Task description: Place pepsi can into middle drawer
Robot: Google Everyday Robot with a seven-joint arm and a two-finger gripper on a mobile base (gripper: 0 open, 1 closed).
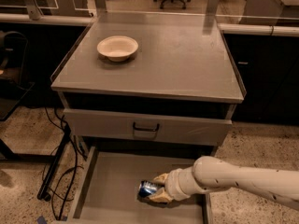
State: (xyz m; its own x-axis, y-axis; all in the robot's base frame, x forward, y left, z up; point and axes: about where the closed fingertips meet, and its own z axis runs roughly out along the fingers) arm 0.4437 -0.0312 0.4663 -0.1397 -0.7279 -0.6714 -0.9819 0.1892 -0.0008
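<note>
The pepsi can is a small dark blue can with silver markings, lying on its side just above or on the floor of the middle drawer. That drawer is a wide grey tray pulled out at the bottom of the view. My gripper reaches in from the right on a white arm and is shut on the can, with cream fingers above and below it. Whether the can rests on the floor I cannot tell.
A closed grey drawer front with a dark loop handle sits above the open drawer. A cream bowl stands on the cabinet top. Black cables hang at the cabinet's left. Office chairs stand far back.
</note>
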